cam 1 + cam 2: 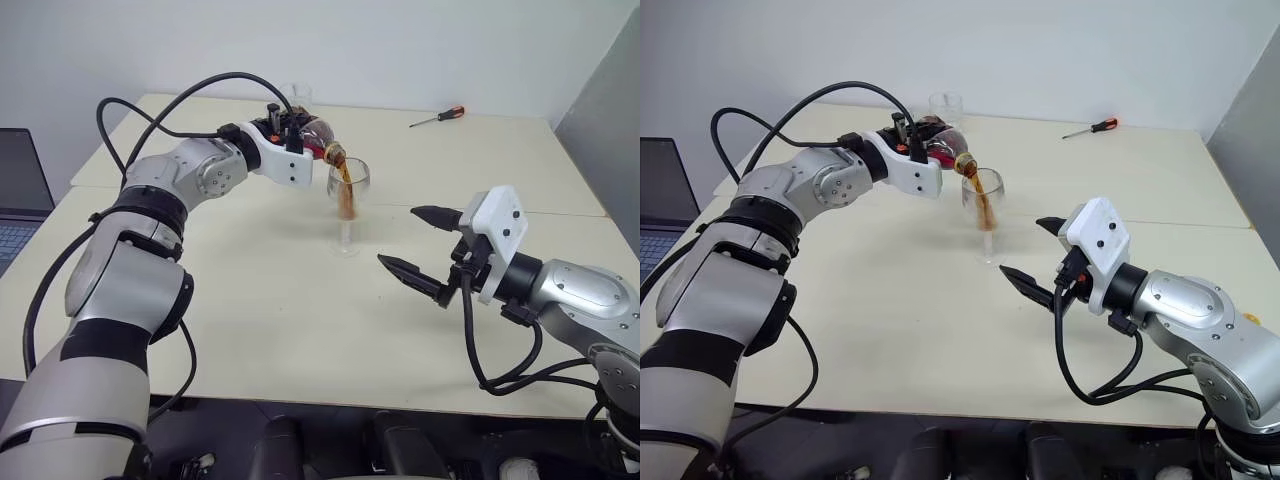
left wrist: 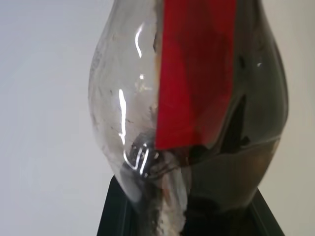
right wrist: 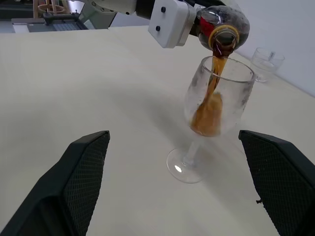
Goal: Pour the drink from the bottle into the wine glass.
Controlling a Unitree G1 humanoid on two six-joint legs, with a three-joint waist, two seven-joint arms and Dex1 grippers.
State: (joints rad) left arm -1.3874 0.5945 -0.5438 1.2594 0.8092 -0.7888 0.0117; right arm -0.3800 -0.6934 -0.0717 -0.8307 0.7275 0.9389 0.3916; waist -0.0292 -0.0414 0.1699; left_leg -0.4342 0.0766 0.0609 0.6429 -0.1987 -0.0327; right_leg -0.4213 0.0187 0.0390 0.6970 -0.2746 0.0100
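My left gripper is shut on the bottle, a squat clear one with a red label, tipped with its open mouth over the wine glass. The drink runs in a dark brown stream from the mouth into the bowl, and a brown pool lies in the bowl's lower part. The glass stands upright on the table on its round foot. My right gripper hovers open to the right of the glass, nearer the front, its fingers wide apart and holding nothing.
A short clear tumbler stands behind the bottle near the table's far edge. A screwdriver with an orange handle lies at the back right. A laptop sits off the table's left side. The cream table has bare room in front.
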